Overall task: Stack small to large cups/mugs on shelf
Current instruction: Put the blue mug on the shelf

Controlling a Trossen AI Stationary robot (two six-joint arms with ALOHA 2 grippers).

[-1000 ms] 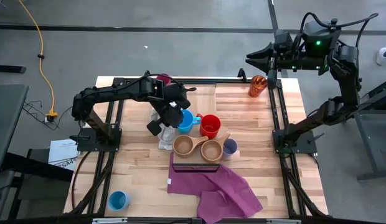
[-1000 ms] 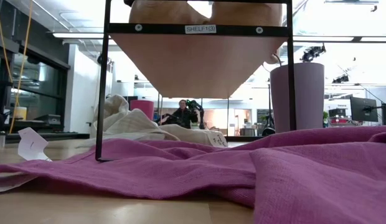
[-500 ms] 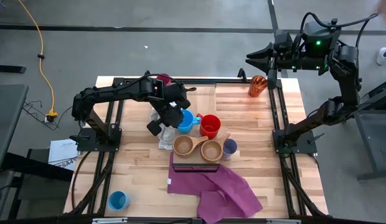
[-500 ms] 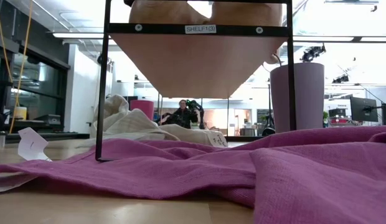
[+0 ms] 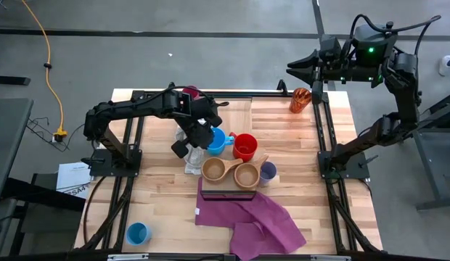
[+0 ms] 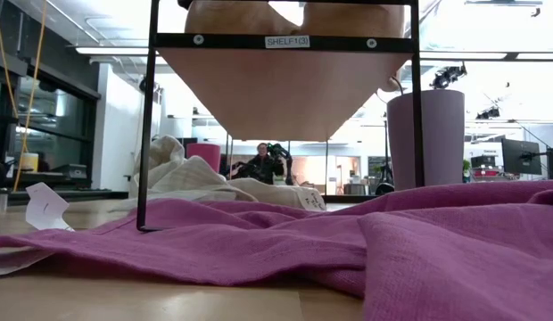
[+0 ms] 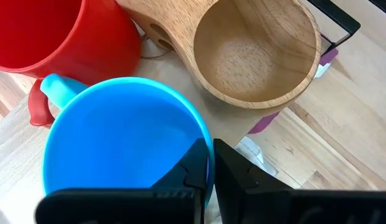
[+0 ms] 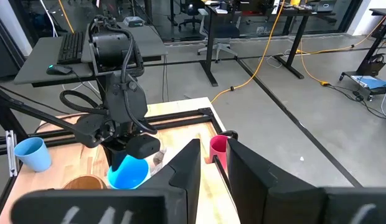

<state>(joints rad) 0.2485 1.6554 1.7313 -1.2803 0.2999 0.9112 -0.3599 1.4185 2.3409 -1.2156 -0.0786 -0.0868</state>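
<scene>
Overhead view. Your left gripper (image 5: 208, 135) sits at the table's centre, its two fingers pinched on the rim of a blue mug (image 7: 121, 146) (one finger inside the wall, one outside). At 3 o'clock of that mug, touching it, stands the red mug (image 5: 245, 147). At 6 o'clock of the pair you find two wooden cups (image 5: 213, 170) side by side on the shelf (image 6: 285, 89), whose dark frame (image 6: 144, 125) stands on the purple cloth (image 5: 250, 217). The lavender tumbler (image 5: 268, 172) stands just beside the right-hand wooden cup. A second blue cup (image 5: 138, 233) stands apart at 7 o'clock; the orange tumbler (image 5: 300, 99) at 1 o'clock. Your right gripper (image 8: 213, 163) hangs raised beyond the table's 2 o'clock corner, fingers apart, holding nothing.
</scene>
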